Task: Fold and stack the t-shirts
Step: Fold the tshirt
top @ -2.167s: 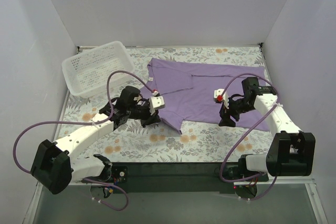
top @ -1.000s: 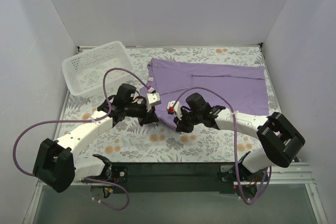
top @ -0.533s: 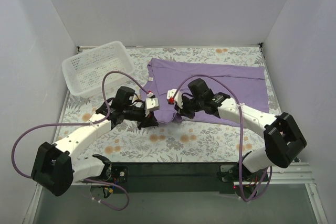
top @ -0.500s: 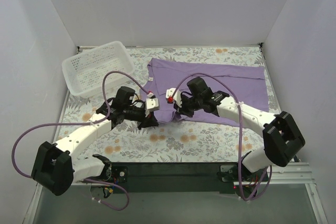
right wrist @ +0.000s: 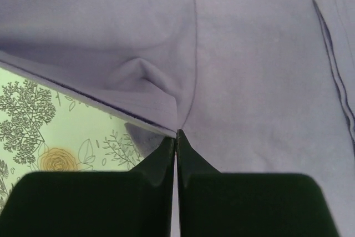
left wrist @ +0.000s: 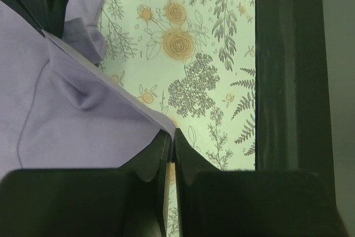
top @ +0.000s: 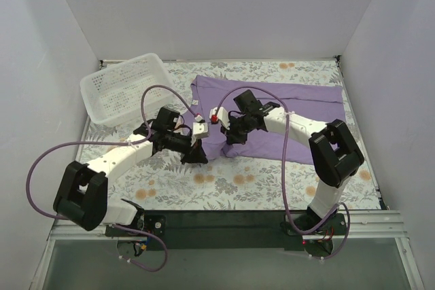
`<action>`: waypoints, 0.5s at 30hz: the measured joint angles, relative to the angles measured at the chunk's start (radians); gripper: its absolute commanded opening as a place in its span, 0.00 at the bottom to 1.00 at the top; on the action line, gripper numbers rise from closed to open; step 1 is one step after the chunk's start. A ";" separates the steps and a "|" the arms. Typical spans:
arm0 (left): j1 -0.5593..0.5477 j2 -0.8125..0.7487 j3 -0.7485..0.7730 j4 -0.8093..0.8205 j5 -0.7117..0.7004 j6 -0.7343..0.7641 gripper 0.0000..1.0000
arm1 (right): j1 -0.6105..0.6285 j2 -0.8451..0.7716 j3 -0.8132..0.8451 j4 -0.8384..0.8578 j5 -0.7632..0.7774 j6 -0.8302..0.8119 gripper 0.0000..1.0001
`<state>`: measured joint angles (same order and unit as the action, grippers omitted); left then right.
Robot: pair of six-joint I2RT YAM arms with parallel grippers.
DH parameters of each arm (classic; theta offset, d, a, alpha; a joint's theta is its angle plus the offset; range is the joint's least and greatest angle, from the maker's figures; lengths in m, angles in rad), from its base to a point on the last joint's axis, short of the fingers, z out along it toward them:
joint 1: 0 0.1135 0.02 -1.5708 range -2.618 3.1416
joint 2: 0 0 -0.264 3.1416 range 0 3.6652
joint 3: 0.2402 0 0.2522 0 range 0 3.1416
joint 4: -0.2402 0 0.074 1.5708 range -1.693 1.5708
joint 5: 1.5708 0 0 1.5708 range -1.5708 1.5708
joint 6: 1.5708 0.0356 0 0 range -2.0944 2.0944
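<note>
A purple t-shirt [top: 292,110] lies spread across the back right of the flowered table. Its near left corner is bunched and lifted. My left gripper [top: 199,155] is shut on that corner's edge; in the left wrist view the cloth [left wrist: 66,115] runs right into the closed tips [left wrist: 173,132]. My right gripper [top: 230,138] is a little to the right of it and is shut on the hem too. In the right wrist view a fold of the shirt [right wrist: 249,54] comes up to the pinched tips [right wrist: 176,135]. The two grippers stand close together.
A white plastic basket [top: 126,87] stands at the back left of the table. The flowered tablecloth [top: 258,174] shows in front of the shirt. Grey walls close in the back and both sides.
My right gripper has shut on the shirt's near left hem and carried it a little toward the back, and the right arm has swung further left. The left gripper has kept its hold.
</note>
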<state>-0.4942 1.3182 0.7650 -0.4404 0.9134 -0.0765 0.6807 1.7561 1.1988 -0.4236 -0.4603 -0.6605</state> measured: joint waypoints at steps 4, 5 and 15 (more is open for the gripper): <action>0.060 0.091 0.084 -0.011 0.095 0.003 0.00 | -0.040 0.033 0.036 -0.021 -0.030 -0.001 0.02; 0.073 0.116 0.108 -0.014 0.118 0.003 0.00 | -0.047 0.040 0.044 -0.026 -0.034 0.001 0.04; 0.146 0.334 0.276 -0.108 0.278 0.037 0.00 | -0.090 0.122 0.141 -0.039 -0.021 0.094 0.10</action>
<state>-0.3481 1.6520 1.0412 -0.5488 1.1915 -0.0395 0.5911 1.8786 1.3396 -0.4625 -0.4808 -0.5663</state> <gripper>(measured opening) 0.018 0.099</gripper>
